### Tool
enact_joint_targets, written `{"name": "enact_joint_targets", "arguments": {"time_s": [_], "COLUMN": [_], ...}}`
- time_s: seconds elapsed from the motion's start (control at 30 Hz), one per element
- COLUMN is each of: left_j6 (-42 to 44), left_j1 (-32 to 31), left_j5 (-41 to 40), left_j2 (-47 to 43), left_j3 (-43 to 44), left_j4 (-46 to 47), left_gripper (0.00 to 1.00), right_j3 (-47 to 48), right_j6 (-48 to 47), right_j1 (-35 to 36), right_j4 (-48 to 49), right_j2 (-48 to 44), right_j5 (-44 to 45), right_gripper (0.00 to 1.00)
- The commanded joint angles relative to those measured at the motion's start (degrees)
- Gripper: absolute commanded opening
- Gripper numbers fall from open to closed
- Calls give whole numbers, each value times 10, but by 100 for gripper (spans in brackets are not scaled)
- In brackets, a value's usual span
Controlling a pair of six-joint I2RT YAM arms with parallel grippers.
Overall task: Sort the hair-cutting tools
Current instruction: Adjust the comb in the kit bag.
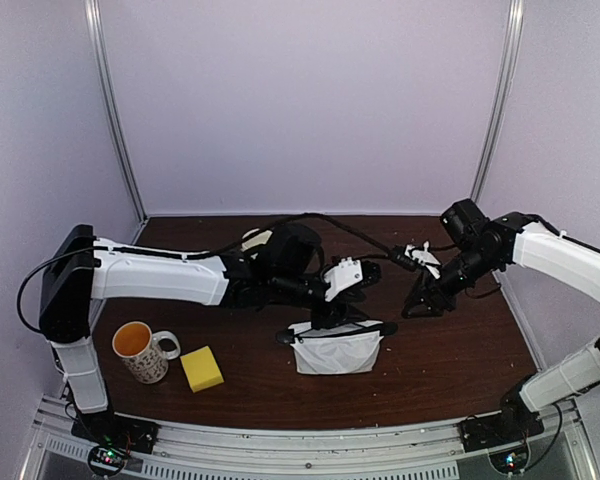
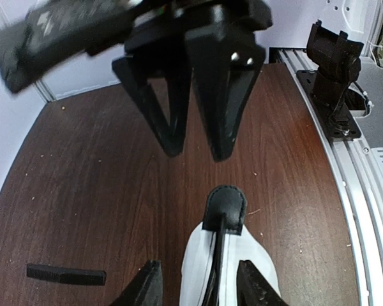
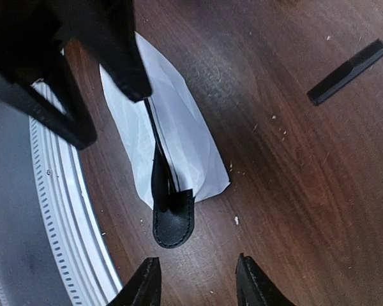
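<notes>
A white zip pouch (image 1: 337, 352) stands in the middle of the table, with a black leather tab (image 2: 225, 207) at the end of its zip. My left gripper (image 2: 200, 264) is open and straddles the pouch's top edge, with a gap showing beside its left finger. My right gripper (image 3: 197, 259) is open and empty, hanging just off the pouch's tab end (image 3: 173, 220) and facing the left gripper. Of the hair-cutting tools, only one slim black comb (image 3: 348, 71) shows, flat on the wood away from the pouch. The same comb (image 2: 66, 275) lies at the lower left of the left wrist view.
A patterned mug (image 1: 140, 350) with an orange inside and a yellow sponge block (image 1: 201, 368) sit at the near left. The metal rail (image 1: 310, 440) runs along the front edge. White walls close the back and sides.
</notes>
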Motion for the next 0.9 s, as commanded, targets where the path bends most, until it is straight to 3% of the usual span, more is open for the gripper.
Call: {"name": "enact_joint_targets", "arguments": {"time_s": [0.0, 0.23, 0.53, 0.77, 0.87], "left_j6": [52, 58, 45, 30, 25], "left_j1": [-25, -35, -35, -35, -35], "left_j5": [-9, -66, -51, -42, -50], "left_j2": [31, 68, 95, 109, 108], "left_j3": [49, 77, 102, 121, 125], "left_j4": [-44, -69, -74, -89, -98], "left_gripper": [43, 41, 31, 17, 12], "right_j3": [4, 16, 36, 57, 58], "right_j6": [21, -5, 5, -10, -11], "right_j1": [-27, -35, -47, -49, -50], "right_j4": [-74, -119, -106, -124, -124], "right_j2": [60, 132, 174, 213, 217], "right_j5": [-89, -157, -191, -208, -214], "right_gripper": [41, 45, 40, 27, 14]}}
